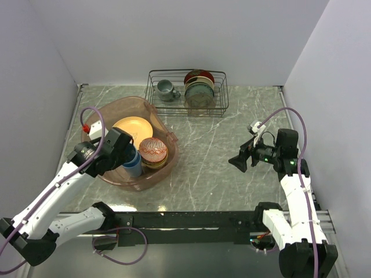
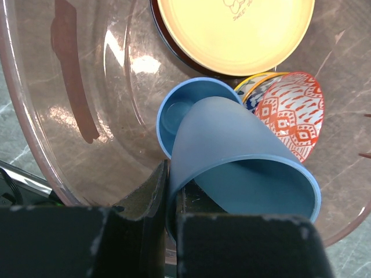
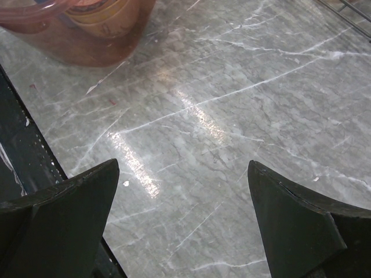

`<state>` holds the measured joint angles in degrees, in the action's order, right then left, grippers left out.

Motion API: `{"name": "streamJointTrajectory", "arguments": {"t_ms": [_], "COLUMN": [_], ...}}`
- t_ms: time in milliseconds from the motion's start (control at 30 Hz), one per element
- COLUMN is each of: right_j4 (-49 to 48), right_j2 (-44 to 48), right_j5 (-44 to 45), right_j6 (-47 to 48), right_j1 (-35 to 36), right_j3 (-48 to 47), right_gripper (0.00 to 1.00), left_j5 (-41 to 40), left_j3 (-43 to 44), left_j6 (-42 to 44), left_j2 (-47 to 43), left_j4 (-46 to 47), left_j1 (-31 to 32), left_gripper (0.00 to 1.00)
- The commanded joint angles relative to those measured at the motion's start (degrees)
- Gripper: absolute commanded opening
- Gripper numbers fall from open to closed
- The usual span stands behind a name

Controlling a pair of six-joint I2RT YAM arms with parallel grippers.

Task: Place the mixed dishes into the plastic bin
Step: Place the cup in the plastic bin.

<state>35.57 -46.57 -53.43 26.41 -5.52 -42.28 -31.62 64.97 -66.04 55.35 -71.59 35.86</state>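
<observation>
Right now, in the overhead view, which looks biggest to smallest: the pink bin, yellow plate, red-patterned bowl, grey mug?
1. plastic bin
2. yellow plate
3. red-patterned bowl
4. grey mug, though it sits farther from the camera, which may make it look a little smaller.

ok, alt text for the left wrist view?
Left tool pinches the wall of a tilted light-blue cup inside the plastic bin. Beside it sit a second blue cup, a yellow plate and a red-patterned bowl.
</observation>
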Motion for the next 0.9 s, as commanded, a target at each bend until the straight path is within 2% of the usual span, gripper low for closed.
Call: {"name": "streamJointTrajectory", "arguments": {"t_ms": [0, 400, 500, 667, 867], "right_j4": [-2.26, -2.17, -2.26, -2.26, -2.17], "right_j2": [0.07, 0.25, 0.16, 0.16, 0.25], "right_j5": [-0.18, -0.1, -0.1, -0.1, -0.1], "right_j6": [-0.22, -0.31, -0.22, -0.31, -0.13], "right_j1": [-0.28, -0.37, -0.28, -0.37, -0.37], "right_j3": [-0.78, -0.7, -0.7, -0.7, -0.7], "right_gripper": [1.0, 1.0, 1.0, 1.0, 1.0], "left_j5": [1.64, 3.93, 4.46, 4.55, 4.9], "left_j3": [-0.81, -4.5, -4.94, -5.38, -5.91], "left_j6": [1.97, 4.69, 5.13, 5.57, 6.19], "left_j2": [-1.12, -0.95, -0.77, -0.77, -0.42], "left_j4": [2.86, 5.58, 5.94, 6.38, 6.99], "left_j1": [-1.4, -4.39, -4.83, -5.62, -6.41], "left_gripper": [0.01, 0.02, 0.07, 0.07, 0.16]}}
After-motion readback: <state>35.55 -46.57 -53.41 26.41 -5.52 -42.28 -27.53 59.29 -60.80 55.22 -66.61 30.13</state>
